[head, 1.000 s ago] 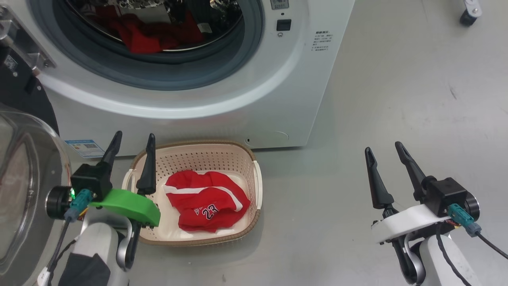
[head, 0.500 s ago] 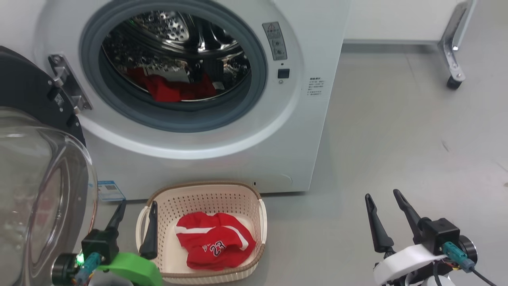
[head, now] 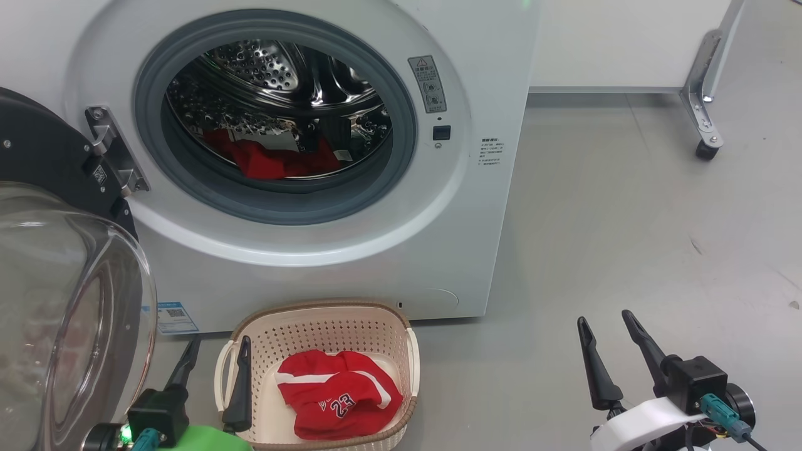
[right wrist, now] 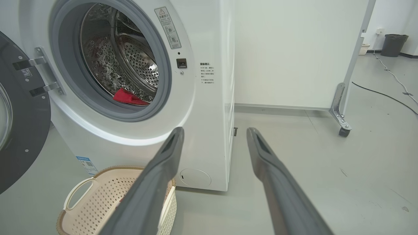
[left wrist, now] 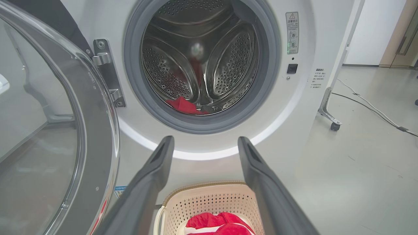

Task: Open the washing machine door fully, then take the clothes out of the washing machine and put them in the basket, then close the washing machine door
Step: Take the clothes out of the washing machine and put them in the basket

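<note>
While the washing machine door [head: 62,300] stands swung open at the left, one red garment [head: 276,163] lies in the washing machine [head: 489,75] drum. A second garment [head: 338,401], printed "23", sits in the basket [head: 313,312] before the machine. Blue QR sticker [head: 175,316] low on the front; warning-triangle label [head: 427,84] by the opening, print unreadable. Left gripper [head: 219,341] and right gripper [head: 604,317]: fingers wide apart, empty.

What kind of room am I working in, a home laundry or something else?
Likely a lab or test space, not a home: the washer stands on a plain grey floor, beside a white partition on casters, with a cable trailing across it.
</note>
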Tool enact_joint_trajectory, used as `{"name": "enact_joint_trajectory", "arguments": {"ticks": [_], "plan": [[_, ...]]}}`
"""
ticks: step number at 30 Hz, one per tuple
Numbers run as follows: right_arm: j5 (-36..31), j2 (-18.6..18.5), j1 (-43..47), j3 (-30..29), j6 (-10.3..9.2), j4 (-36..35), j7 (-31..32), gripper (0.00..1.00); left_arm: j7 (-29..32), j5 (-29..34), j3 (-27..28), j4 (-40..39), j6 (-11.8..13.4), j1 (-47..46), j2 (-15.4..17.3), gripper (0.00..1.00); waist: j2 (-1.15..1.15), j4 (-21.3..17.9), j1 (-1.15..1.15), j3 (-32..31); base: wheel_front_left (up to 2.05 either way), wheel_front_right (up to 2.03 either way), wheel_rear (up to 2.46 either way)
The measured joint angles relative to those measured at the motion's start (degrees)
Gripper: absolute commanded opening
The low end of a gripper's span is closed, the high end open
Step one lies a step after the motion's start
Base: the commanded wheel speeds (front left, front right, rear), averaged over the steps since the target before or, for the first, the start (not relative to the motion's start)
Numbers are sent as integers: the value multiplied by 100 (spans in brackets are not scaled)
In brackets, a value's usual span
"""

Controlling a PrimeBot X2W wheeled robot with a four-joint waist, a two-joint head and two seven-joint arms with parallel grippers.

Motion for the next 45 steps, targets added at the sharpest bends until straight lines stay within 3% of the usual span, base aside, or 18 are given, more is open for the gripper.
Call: {"name": "enact_joint_trajectory", "arguments": {"ticks": [35, 45], "plan": [[-143, 20, 36, 120, 90, -225, 0, 100, 415, 55, -127, -918, 170, 436, 88, 100, 0, -147, 0, 243, 0, 0, 0], [-203, 22, -184, 250, 145, -456, 0, 100, 824, 58, -281, -664, 14, -280, 123, 100, 0, -343, 0, 804, 0, 0, 0]]}}
